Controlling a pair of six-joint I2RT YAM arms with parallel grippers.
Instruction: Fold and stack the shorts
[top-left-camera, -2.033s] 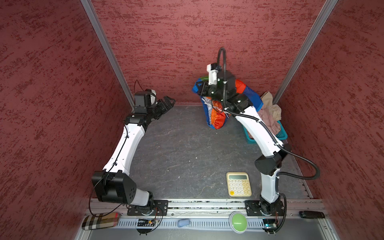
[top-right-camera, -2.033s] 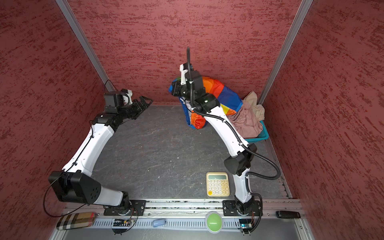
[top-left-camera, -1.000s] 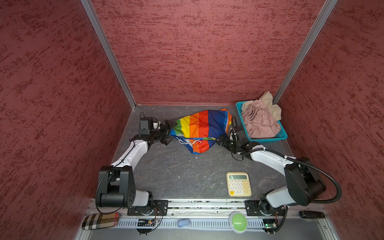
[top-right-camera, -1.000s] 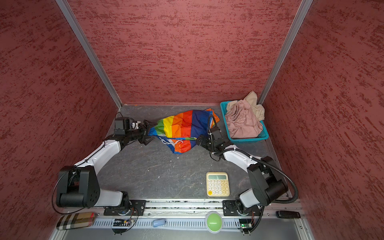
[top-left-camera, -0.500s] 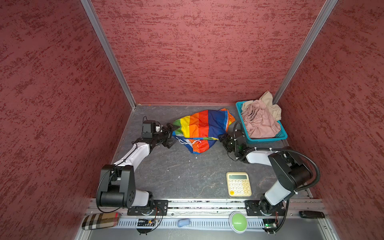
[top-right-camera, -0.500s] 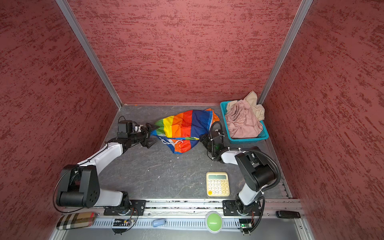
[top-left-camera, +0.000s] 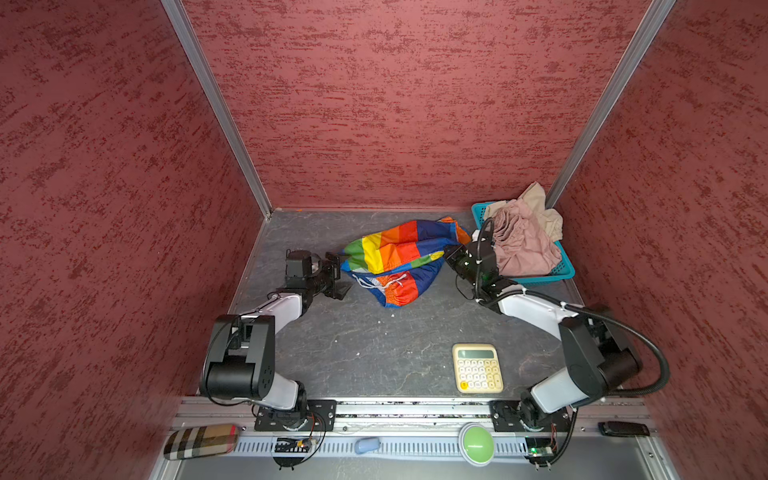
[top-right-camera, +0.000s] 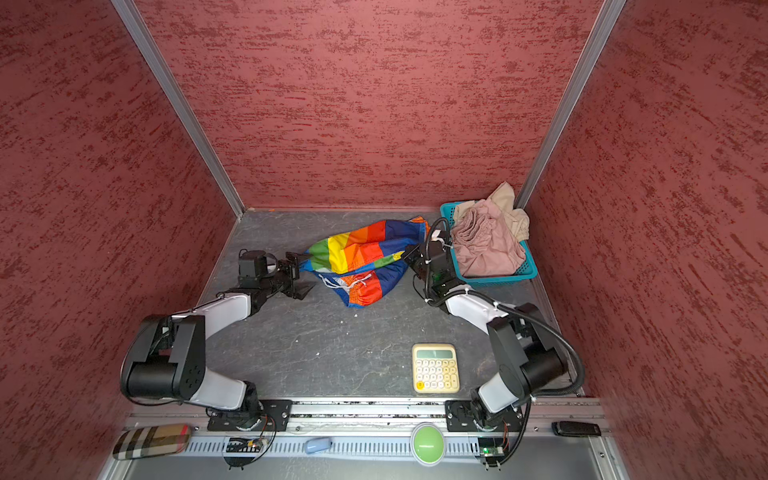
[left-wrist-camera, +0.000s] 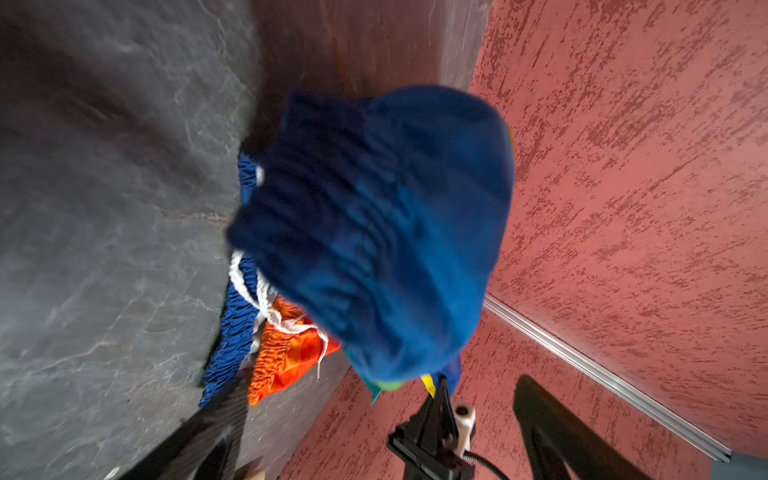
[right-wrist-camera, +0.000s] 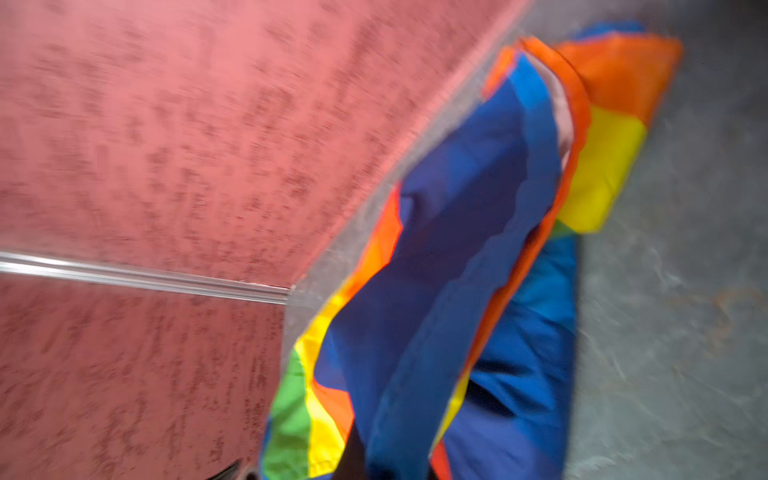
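On the tabletop (top-left-camera: 353, 353) the rainbow shorts (top-left-camera: 399, 253) lie rumpled near the middle of the back edge, with the long axis along that edge and the drawstring waist toward the front. Pink shorts (top-left-camera: 523, 245) and beige shorts (top-left-camera: 540, 199) sit heaped in the teal basket (top-left-camera: 565, 270) at the back right corner. The right gripper (top-left-camera: 451, 255) is clamped on the rainbow shorts' right end. The left gripper (top-left-camera: 340, 276) gapes wide at their left end, likely so the two can stretch them flat.

Grey stone-patterned tabletop (top-left-camera: 353, 345) with rainbow shorts (top-left-camera: 399, 257), teal basket (top-left-camera: 563, 271) and cream calculator (top-left-camera: 477, 368) directly on it
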